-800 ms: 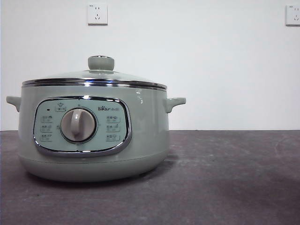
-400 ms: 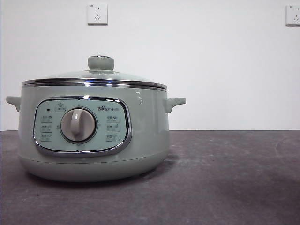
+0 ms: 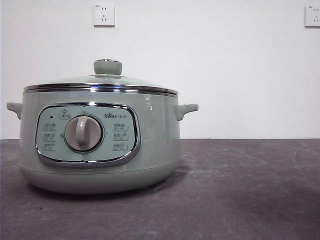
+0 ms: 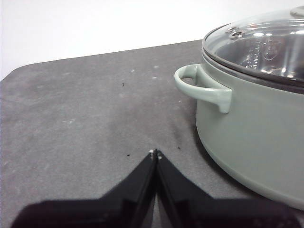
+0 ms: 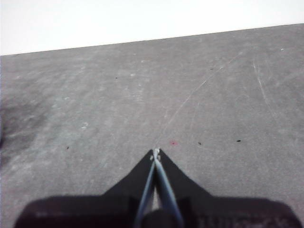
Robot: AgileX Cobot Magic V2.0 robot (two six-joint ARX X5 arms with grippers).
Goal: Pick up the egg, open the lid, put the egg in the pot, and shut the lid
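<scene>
Sage-green electric cooker pot (image 3: 100,150) standing at the left of the grey tabletop (image 3: 240,190), control panel and dial facing the front camera. Clear glass lid (image 3: 100,82) seated flat on the chrome rim, knob upright on top, so closed and likely awaiting opening. Two wall sockets high on the white wall behind.

Left end effector (image 4: 155,154) low above the tabletop just beside the pot's side handle (image 4: 204,88), jaws pressed together at the tips, gripping nothing; probably parked near the lid side for the lifting step. Right end effector (image 5: 156,153) over bare tabletop well apart from the pot, jaws likewise closed tip to tip and empty.

Egg nowhere to be found in any of the three views: not on the tabletop, not between either pair of jaws. Inside of the pot hard to read through glare and reflections on the glass in the left wrist view, so contents uncertain. Neither arm visible in the front view.
</scene>
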